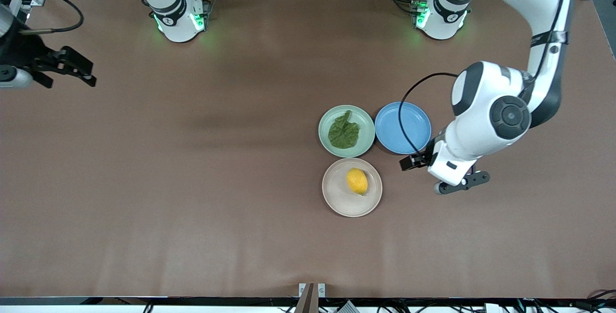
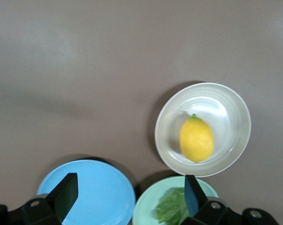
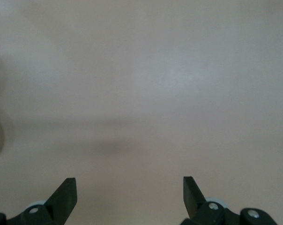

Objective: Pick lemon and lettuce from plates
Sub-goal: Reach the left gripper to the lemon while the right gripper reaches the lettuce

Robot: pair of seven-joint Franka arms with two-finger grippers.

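Fingers spread and empty, the left end effector (image 1: pixel 415 161) hovers right of centre frame beside the beige plate (image 1: pixel 333 195) holding a firm, slippery-looking lemon (image 1: pixel 357 181), best gripped across its middle; limp lettuce (image 1: pixel 343 131) lies above on the mint plate (image 1: pixel 368 132), while the right end effector (image 1: pixel 79 70) waits, spread, upper left over the desk (image 1: pixel 192 183).

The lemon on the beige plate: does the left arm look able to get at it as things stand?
Probably yes. The lemon lies uncovered on the beige plate, and the left gripper hangs open over bare table beside it.
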